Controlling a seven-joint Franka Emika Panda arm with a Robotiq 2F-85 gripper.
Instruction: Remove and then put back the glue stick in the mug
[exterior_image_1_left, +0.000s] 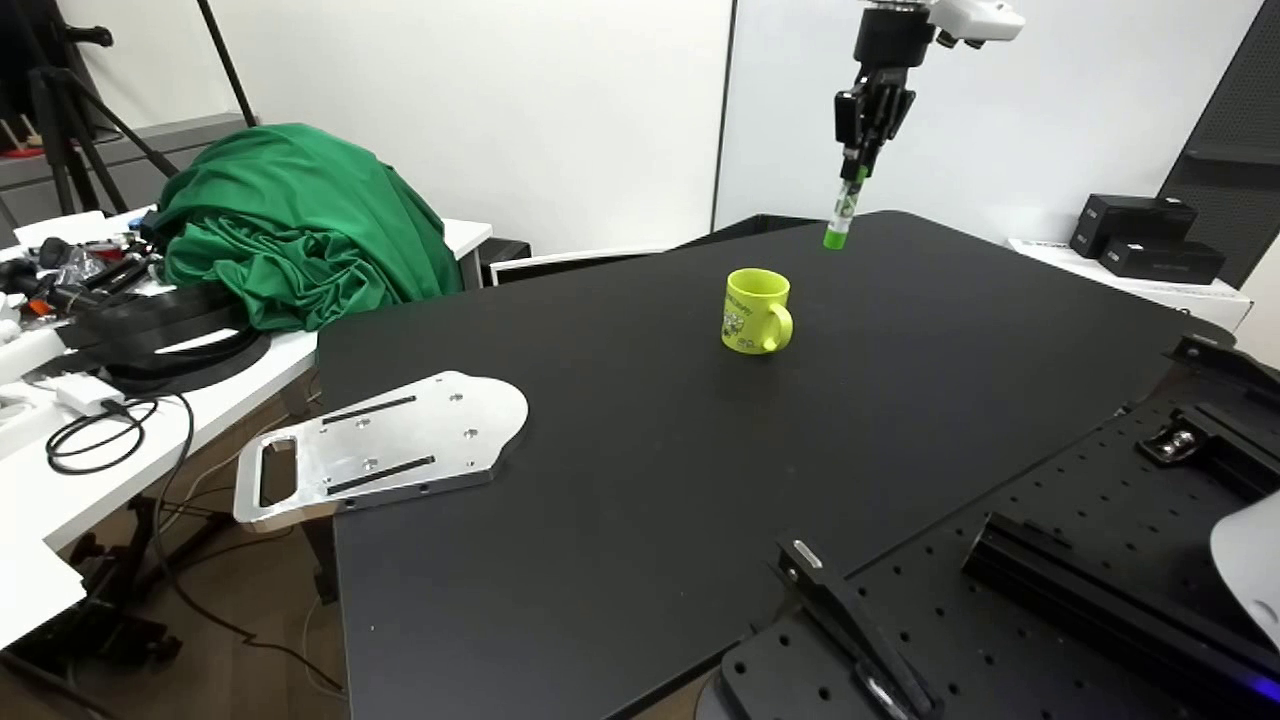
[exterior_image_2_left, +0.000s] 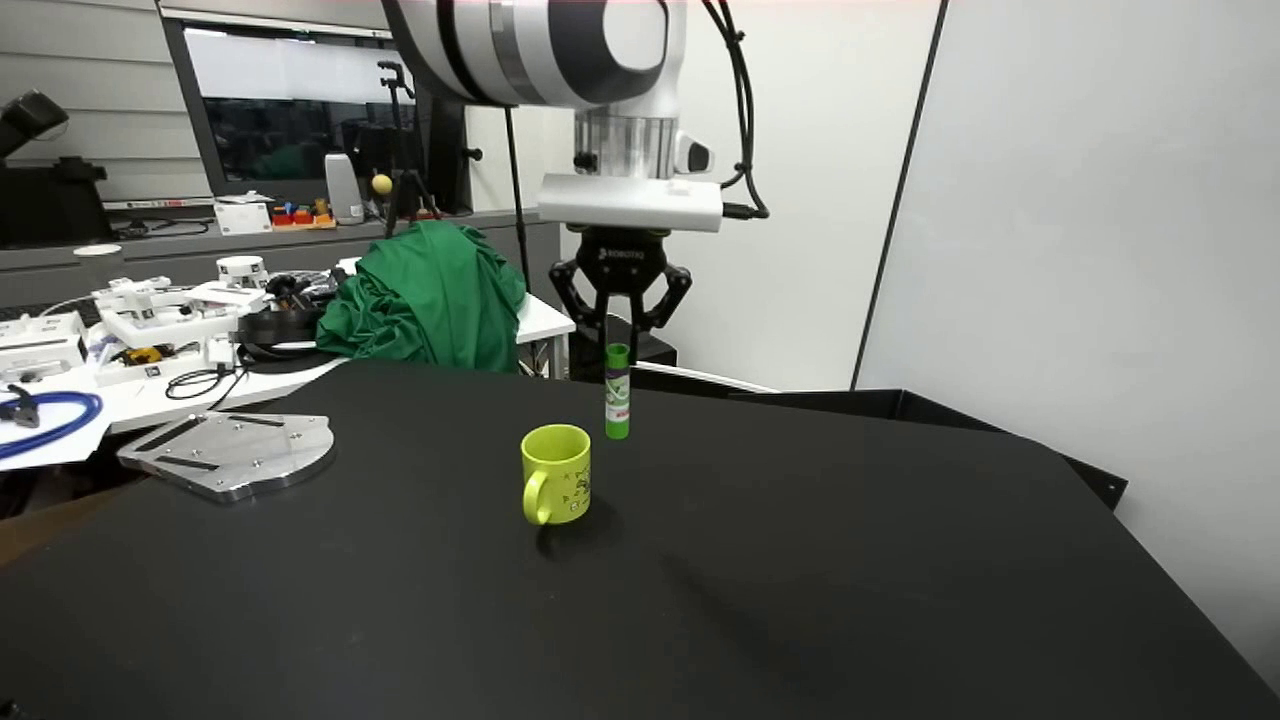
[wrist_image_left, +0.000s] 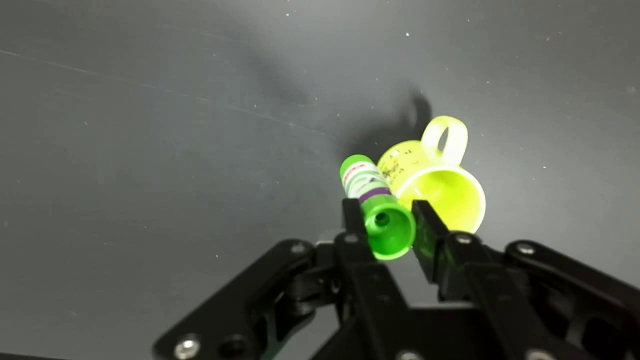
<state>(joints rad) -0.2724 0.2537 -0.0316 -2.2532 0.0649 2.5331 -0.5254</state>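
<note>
The lime-green mug (exterior_image_1_left: 755, 312) stands upright on the black table, and it also shows in an exterior view (exterior_image_2_left: 556, 478) and the wrist view (wrist_image_left: 452, 192). Its inside looks empty in the wrist view. The glue stick (exterior_image_1_left: 842, 214) is green and white with a purple band, and it hangs roughly upright, a little tilted. It also shows in an exterior view (exterior_image_2_left: 617, 400) and the wrist view (wrist_image_left: 364, 179). My gripper (wrist_image_left: 387, 212) is shut on its top end and holds it in the air beside the mug, apart from it in both exterior views.
A silver metal plate (exterior_image_1_left: 420, 432) lies at the table's edge. A green cloth (exterior_image_1_left: 300, 230) and clutter sit on a white side table (exterior_image_1_left: 225, 440). Black rails (exterior_image_1_left: 850, 630) lie along a perforated base. A white wall (exterior_image_2_left: 1080, 200) stands behind the table (exterior_image_2_left: 800, 560).
</note>
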